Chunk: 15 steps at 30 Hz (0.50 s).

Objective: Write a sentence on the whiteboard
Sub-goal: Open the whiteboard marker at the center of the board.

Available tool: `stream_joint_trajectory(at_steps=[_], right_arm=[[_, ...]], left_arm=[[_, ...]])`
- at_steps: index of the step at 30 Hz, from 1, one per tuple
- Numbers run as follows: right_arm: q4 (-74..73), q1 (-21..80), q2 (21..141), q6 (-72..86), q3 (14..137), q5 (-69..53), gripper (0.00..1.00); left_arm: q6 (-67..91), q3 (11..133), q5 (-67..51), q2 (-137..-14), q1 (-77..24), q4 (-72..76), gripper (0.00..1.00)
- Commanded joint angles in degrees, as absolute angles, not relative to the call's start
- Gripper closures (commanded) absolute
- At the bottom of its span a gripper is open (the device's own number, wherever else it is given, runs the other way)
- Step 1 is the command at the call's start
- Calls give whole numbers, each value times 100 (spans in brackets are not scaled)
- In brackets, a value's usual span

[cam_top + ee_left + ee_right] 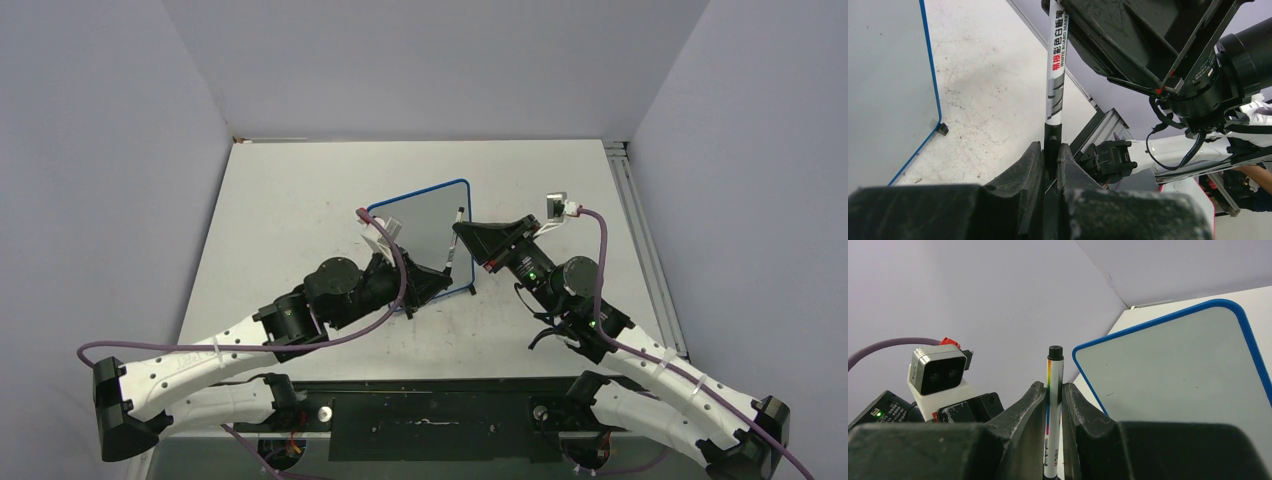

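Currently: whiteboard (425, 235), centre frame on worktop (300, 200), blank, no lettering yet; marker (1055, 75) beside its right edge, spanned by both arms: right gripper (1054, 387) jaws clamped on barrel, left gripper (1050, 150) jaws clamped on black cap (1052, 135), seemingly to uncap.

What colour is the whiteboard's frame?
Blue; the whiteboard frame shows best in the right wrist view.

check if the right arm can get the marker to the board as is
Probably not yet: the left gripper is shut on the black end of the marker, likely its cap. Nothing else stands before the board.
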State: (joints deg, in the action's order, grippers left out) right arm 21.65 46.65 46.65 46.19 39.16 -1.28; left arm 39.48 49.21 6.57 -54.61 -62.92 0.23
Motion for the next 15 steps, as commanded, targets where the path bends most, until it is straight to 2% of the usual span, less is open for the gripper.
stream_joint_trajectory(at_steps=[1, 4, 8, 11, 15], right_arm=[[2247, 4722, 4590, 4633, 4003, -18, 95], [2001, 4721, 4550, 4568, 4042, -18, 92], [1165, 4703, 4429, 4301, 4354, 346, 54], [303, 4703, 4329, 4057, 4709, 570, 35], [-800, 4696, 4304, 3800, 5053, 602, 20]], left_arm=[[3807, 4904, 628, -5455, -6283, 304, 100], [3634, 4887, 535, -5413, -6248, 257, 100], [3185, 4900, 149, -5268, -5969, -176, 100], [2771, 4965, -456, -5153, -5616, -806, 100], [2162, 5081, -1241, -5113, -5322, -1506, 100]])
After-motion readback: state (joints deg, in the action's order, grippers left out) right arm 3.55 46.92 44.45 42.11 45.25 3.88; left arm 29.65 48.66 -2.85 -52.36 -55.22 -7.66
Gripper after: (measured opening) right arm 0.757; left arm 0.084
